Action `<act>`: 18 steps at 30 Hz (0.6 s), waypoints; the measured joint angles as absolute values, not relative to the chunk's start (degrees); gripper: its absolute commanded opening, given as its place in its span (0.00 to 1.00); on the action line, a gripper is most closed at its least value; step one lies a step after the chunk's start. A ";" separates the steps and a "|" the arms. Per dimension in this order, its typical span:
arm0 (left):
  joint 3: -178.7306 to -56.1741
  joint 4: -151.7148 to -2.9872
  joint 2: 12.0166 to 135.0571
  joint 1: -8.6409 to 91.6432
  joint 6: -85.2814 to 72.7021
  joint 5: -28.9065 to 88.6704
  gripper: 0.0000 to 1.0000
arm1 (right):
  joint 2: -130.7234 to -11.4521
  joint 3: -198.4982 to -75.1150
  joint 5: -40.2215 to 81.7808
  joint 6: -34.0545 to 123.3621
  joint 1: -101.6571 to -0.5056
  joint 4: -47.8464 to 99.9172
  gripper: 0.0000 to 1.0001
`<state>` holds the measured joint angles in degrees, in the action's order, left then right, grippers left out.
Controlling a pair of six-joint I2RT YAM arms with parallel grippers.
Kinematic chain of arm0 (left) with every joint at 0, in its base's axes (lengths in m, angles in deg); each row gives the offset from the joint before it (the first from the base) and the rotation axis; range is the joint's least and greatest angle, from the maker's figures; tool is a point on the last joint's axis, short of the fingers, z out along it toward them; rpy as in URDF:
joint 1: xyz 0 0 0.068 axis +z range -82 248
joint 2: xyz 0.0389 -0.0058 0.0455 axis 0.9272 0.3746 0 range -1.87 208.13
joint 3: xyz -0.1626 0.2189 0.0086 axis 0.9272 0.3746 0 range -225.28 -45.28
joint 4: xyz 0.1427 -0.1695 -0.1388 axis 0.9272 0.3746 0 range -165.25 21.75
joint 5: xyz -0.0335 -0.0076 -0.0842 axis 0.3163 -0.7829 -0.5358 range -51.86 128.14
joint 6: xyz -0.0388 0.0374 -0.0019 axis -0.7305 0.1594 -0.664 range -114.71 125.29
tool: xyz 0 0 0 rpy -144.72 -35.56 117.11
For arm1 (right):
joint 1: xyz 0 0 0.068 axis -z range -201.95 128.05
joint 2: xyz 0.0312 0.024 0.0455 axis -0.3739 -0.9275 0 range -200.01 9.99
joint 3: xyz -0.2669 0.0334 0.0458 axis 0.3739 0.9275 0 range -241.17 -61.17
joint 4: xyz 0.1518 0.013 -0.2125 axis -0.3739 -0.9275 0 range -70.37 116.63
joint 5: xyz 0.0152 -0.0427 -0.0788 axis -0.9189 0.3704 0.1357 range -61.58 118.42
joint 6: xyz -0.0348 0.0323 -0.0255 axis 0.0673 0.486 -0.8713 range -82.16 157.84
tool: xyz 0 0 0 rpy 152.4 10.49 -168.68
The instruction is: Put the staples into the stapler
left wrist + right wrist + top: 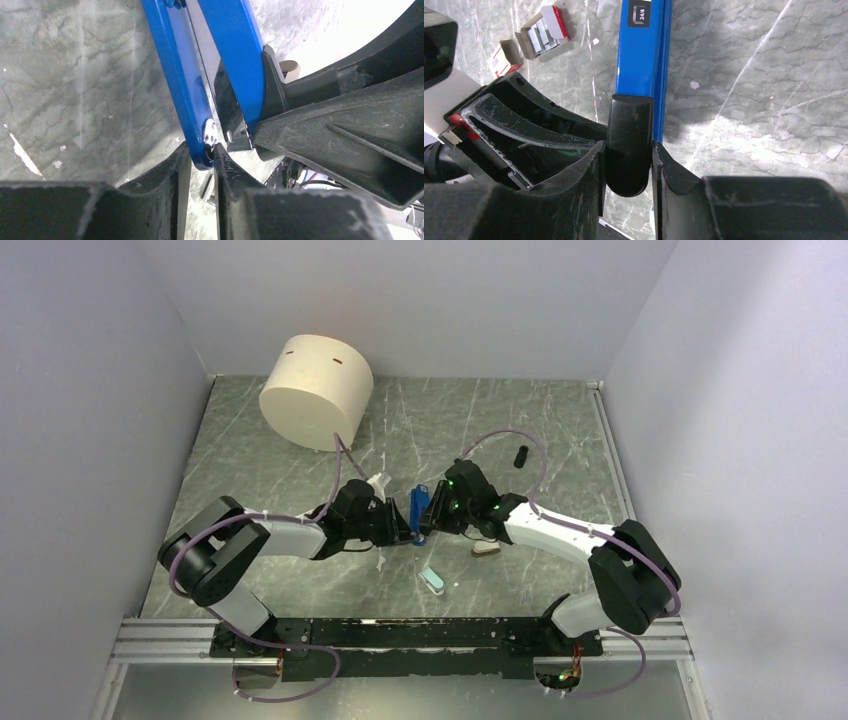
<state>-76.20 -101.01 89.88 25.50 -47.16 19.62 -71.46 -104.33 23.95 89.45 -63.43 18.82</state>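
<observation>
The blue stapler (pixel 420 504) is held above the table between both grippers, still nearly closed. In the left wrist view its two blue arms (pixel 175 75) run downward from the hinge. My left gripper (pixel 202 157) is shut on the front tip of the blue base. My right gripper (pixel 629 165) is shut on the stapler's black rounded end (pixel 629 145), with the blue arm (pixel 644 50) running away from it. The staples lie as silver strips in their open red-and-white box (pixel 541 32) on the table, beyond my left gripper (pixel 406 532). My right gripper (pixel 434 512) is right beside the left one.
A large cream cylinder (pixel 316 390) stands at the back left. A small black cylinder (pixel 521 455) lies at the back right. A beige oval lump (pixel 486 548) and a pale-blue capsule piece (pixel 433 581) lie near the front, below the grippers.
</observation>
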 measured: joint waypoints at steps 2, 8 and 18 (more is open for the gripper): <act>-76.40 -101.42 90.09 25.48 -47.00 19.44 0.06 | -71.48 -104.31 23.58 89.24 -63.01 18.66 0.00; -76.77 -102.03 91.25 25.76 -46.33 19.51 0.05 | -72.27 -105.25 21.44 87.82 -61.26 15.65 0.00; -77.01 -101.55 91.80 25.92 -42.81 20.62 0.05 | -72.44 -109.14 14.20 83.55 -54.29 9.99 0.00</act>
<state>-77.01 -101.55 91.80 25.92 -42.81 20.62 -72.44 -109.14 14.20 83.55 -54.29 9.99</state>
